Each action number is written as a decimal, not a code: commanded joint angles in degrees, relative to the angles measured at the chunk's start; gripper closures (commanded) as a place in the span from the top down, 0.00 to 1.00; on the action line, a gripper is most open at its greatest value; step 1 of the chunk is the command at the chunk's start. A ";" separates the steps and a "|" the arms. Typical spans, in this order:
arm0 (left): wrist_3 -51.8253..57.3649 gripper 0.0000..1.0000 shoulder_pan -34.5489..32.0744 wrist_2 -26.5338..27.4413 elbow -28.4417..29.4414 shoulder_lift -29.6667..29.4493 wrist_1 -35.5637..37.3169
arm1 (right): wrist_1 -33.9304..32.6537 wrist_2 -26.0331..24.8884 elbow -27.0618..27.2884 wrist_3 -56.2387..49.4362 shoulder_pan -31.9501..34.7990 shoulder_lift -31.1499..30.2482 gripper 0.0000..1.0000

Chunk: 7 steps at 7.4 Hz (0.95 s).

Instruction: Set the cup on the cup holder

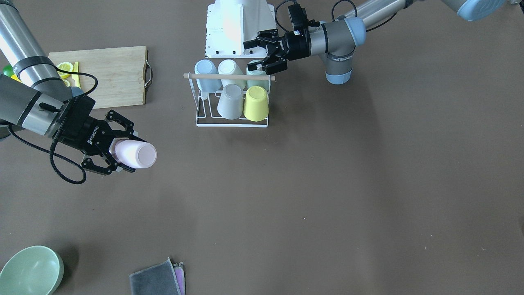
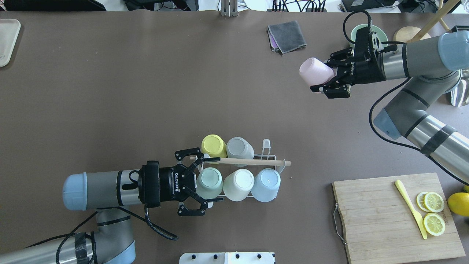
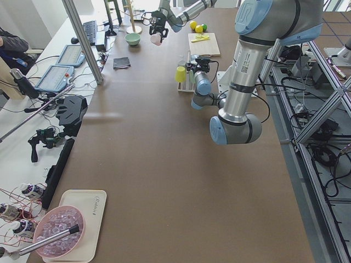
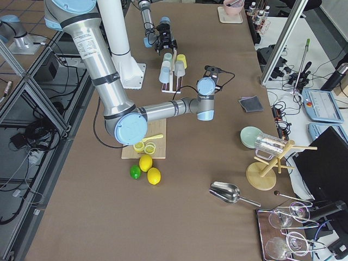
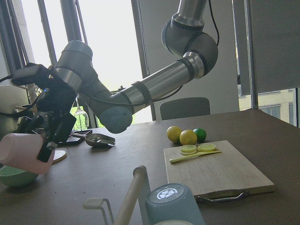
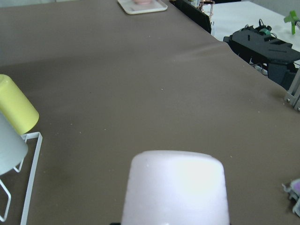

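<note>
- The pink cup lay on its side in the air, clear of the table, with its closed base pointing away from the wrist.
- The right pincer was clamped on the cup's rim end, one finger on each side.
- The cup holder stood well apart from the cup, nearer the robot.
- It carried five upturned cups: a yellow cup and a grey cup in the far row, and a pale green cup, a cream cup and a pale blue cup in the near row.
- A bare prong stood just beside the grey cup.
- The left pincer was spread wide, its fingers on either side of the pale green cup and gripping nothing.
- A wooden cutting board held lemon slices and a yellow knife.
- A green bowl and a grey cloth lay at the table's far side.
</note>
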 commanded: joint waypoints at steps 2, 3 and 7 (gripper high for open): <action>-3.77 0.99 -4.90 -0.70 -8.32 1.74 8.09 | 12.43 -10.34 -0.67 7.21 -7.59 1.14 0.45; -3.79 0.99 -7.89 -1.66 -14.71 4.70 18.25 | 16.29 -12.47 -1.89 8.44 -8.93 2.02 0.45; -3.52 0.99 -22.94 -9.06 -20.67 10.78 55.80 | 20.38 -14.16 -0.32 10.81 -11.75 2.64 0.46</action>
